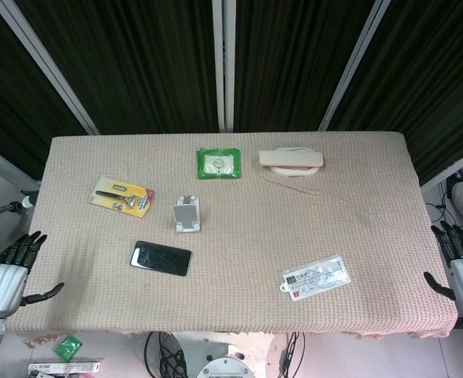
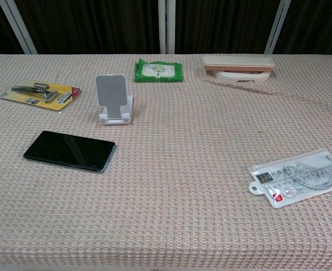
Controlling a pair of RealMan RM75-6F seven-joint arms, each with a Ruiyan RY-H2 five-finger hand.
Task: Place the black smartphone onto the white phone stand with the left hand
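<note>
On the desk (image 1: 239, 315), covered by a beige waffle-weave cloth, I see the black smartphone (image 1: 161, 257) lying flat, screen up, in the near-left area. The white phone stand (image 1: 187, 214) stands upright just beyond it, slightly to the right, with a bare strip of cloth between the two; they do not touch.

Surrounding items: a yellow carded tool pack (image 1: 121, 196) lies left of the stand and far-left of the phone. A green wipes packet (image 1: 219, 163) lies at the far centre, and a cream case (image 1: 290, 160) at the far right of centre. A clear ruler pouch (image 1: 316, 277) lies near right, well apart from the phone.

My left hand (image 1: 11, 272) hangs off the left desk edge, beside the near-left corner, fingers spread and holding nothing. My right hand (image 1: 461, 264) hangs off the right edge, fingers likewise spread and empty. Neither hand appears in the chest view.

Nothing lies between the left hand and the phone; only the tool pack sits close to that side.
</note>
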